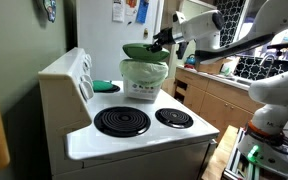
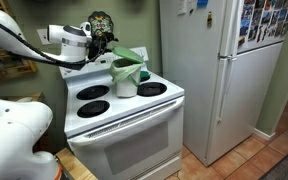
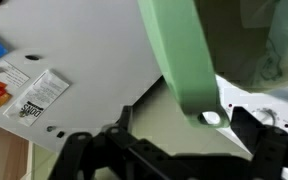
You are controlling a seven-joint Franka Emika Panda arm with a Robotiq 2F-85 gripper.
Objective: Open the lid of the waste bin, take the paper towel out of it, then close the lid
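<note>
Presently, the lid [image 1: 137, 50] stands tilted up off the bin [image 1: 144, 80], in the upper middle of both exterior views. The bin sits in the middle of the stove [image 1: 134, 140], between the left and right burners.

The lid is a shallow green plastic dome, as wide as the bin's rim. In the wrist view it crosses as a pale green band from the top of the frame down to a small tab at centre right. Judge it light, stiff and somewhat slick. The rim or that tab is your likely hold, and a pinch too near the edge could slip.

The bin is whitish and tapered, with a pale green liner at the mouth. Expect it to be light and apt to shift if you drag on the lid.

The end effector [image 1: 161, 42] is just beside the lid's edge, jaws wide and gripping nothing. Whether a finger props the lid cannot be told.

The paper towel is not discernible. Expect it soft and nearly weightless, so pinch its bulk gently.
</note>
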